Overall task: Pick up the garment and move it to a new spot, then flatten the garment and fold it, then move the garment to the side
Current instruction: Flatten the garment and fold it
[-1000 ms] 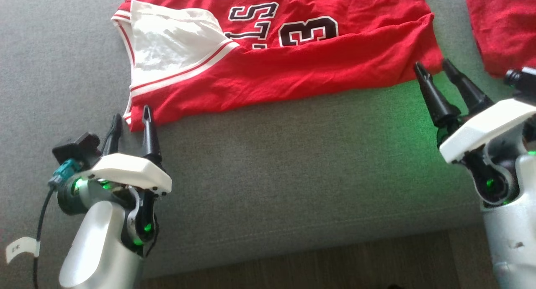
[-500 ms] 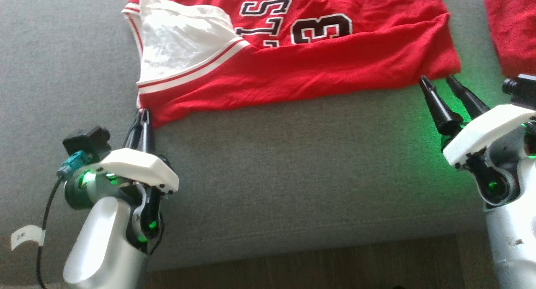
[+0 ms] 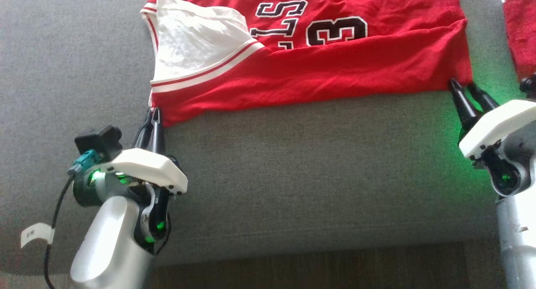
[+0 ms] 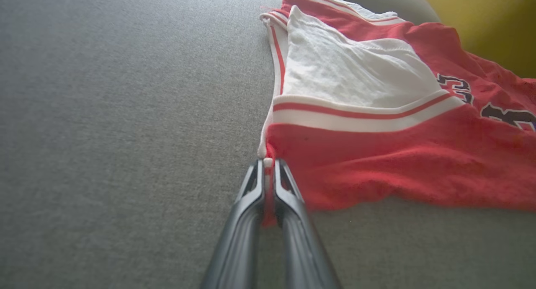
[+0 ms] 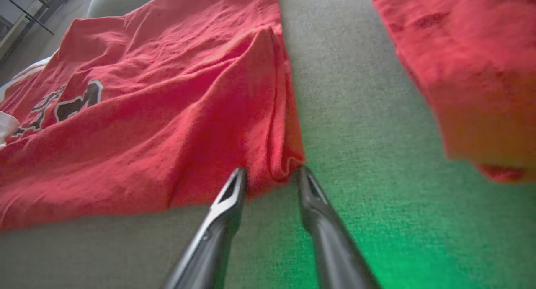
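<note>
One garment (image 3: pixel 318 71) corner is being clamped by the left gripper (image 3: pixel 153 112); another is being straddled between the parted fingers of the right gripper (image 3: pixel 463 85).

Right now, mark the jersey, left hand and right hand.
jersey (image 3: pixel 318 71): head view, red fabric below the number.
left hand (image 4: pixel 268 162): left wrist view, fingertips pinching the jersey's corner.
right hand (image 5: pixel 272 171): right wrist view, between its fingertips.

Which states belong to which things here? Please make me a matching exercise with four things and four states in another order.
Things: 1 left gripper; 2 right gripper; 3 red jersey; 4 other red cloth.
States: A lies apart, at the far right; B open at a jersey corner; C shows a black number; D shut on a jersey corner.
Pairs: 1-D; 2-B; 3-C; 4-A.
</note>
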`<state>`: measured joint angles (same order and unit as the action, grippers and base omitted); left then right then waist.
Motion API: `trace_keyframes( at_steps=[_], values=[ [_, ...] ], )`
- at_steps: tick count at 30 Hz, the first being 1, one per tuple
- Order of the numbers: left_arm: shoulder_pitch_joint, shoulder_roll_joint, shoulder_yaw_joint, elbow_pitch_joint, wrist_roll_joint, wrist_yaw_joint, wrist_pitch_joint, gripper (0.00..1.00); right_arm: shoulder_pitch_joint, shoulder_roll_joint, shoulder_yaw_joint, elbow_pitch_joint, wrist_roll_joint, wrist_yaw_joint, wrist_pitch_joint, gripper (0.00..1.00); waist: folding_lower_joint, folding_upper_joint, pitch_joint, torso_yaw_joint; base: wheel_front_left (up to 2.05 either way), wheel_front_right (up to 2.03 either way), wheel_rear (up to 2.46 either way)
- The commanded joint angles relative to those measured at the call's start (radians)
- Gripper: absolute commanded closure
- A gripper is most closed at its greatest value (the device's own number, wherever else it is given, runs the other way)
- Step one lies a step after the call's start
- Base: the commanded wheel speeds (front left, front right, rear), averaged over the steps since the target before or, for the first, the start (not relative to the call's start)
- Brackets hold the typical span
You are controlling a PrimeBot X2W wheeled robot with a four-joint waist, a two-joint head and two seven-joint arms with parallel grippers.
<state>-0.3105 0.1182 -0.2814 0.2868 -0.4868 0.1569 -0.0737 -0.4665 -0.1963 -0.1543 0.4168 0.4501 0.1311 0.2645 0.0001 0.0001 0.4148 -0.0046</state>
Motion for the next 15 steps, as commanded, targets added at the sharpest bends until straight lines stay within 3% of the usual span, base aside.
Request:
trace_keyframes(
  at_steps=[1, 8, 15],
  values=[
    [0.003, 0.019, 0.029, -0.03, -0.001, -0.006, -0.014, 1.0, -0.016, -0.009, 0.023, -0.022, -0.001, 0.0, 0.009, 1.0, -0.0001, -0.0001, -0.002, 0.001, 0.0, 0.0, 0.0],
    [0.011, 0.042, 0.028, -0.066, 0.004, -0.004, -0.015, 1.0, 0.01, -0.045, 0.028, -0.045, 0.02, 0.0, 0.019, 1.0, -0.0001, -0.0001, -0.017, 0.004, 0.0, 0.0, 0.0],
    [0.062, 0.078, 0.022, -0.144, 0.013, 0.009, 0.02, 1.0, 0.087, -0.123, 0.037, -0.122, 0.086, 0.0, 0.076, 1.0, -0.0001, -0.0001, -0.054, 0.013, 0.0, 0.0, 0.0]
  ],
)
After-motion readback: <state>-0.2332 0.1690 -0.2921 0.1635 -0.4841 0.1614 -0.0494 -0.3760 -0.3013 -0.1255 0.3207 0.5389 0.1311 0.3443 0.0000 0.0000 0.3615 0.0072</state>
